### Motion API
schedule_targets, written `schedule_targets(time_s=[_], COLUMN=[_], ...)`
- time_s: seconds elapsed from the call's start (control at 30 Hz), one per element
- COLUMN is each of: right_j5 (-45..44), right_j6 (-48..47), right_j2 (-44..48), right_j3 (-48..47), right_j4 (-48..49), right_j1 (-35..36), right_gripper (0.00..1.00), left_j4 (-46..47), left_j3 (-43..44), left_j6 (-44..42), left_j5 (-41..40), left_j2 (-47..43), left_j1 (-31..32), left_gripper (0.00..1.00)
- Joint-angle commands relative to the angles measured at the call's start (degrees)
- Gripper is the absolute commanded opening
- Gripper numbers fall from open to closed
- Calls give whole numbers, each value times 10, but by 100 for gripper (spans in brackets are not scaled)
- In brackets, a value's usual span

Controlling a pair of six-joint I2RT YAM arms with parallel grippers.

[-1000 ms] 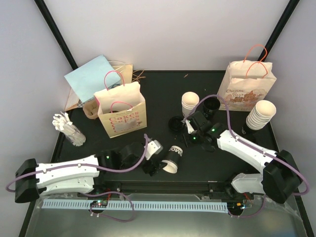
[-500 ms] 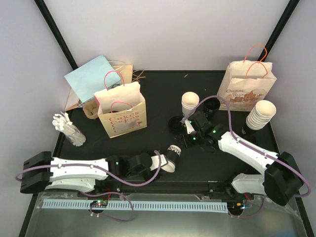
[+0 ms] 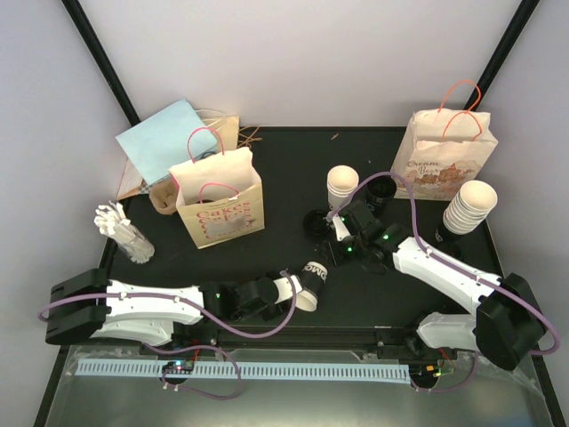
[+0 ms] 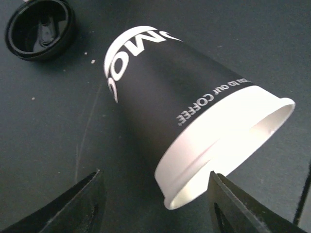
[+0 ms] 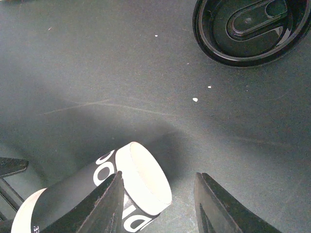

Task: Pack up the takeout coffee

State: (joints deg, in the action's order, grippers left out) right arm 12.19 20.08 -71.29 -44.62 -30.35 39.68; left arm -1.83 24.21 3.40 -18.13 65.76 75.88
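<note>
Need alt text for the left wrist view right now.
A black paper coffee cup with white lettering lies on its side on the dark table, its white open rim toward the camera, just ahead of the left gripper's open fingers. A black lid lies upper left, apart from it.

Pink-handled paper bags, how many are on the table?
2. The left bag stands in front of a blue sheet; the right bag stands at the far right, just beyond a stack of white cups. More could be hidden behind the left bag.

Matt paper cup [image 4: 184, 111], glossy plastic lid [image 4: 40, 28]
</note>
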Motion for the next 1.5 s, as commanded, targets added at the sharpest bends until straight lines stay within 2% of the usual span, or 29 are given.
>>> schedule_targets(time_s=[0.0, 0.1, 0.23, 0.43, 0.6, 0.73, 0.87, 1.07, 1.2, 1.33, 1.47], right_j5=[6, 6, 7, 5, -12, -40, -82, -155, -170, -161, -148], right_j6=[3, 3, 5, 5, 7, 5, 0, -9, -14, -15, -15], right_j2=[0, 0, 3, 5, 10, 17, 6, -29, -53, -72, -78], right_j3=[-9, -11, -12, -10, -14, -27, -59, -108, -119, -120, -108], right_j4=[10, 9, 8, 6, -2, -14, -39, -51, -34, -17, -1], right_j1=[1, 1, 1, 1, 1, 0, 0, -1, 0, -1, 0], right_gripper=[42, 42, 42, 42, 42, 42, 42, 41, 41, 40, 40], left_j4=[35, 51, 63, 53, -10, -75, -196, -428, -567, -673, -752], left_j3=[1, 1, 4, 22, 57, 85, 136, 239, 292, 327, 362], left_j6=[-9, -13, -15, -16, 1, 35, 102, 225, 295, 344, 349], left_j5=[-40, -44, -51, -53, -49, -46, -34, 73, 130, 189, 226], left_j2=[7, 18, 38, 52, 46, 33, 12, 1, -9, -23, -29], left_j1=[4, 5, 5, 4, 5, 5, -2, -46, -74, -119, -167], left_gripper=[55, 48, 46, 23, 2, 2, 2, 2, 1, 2, 2])
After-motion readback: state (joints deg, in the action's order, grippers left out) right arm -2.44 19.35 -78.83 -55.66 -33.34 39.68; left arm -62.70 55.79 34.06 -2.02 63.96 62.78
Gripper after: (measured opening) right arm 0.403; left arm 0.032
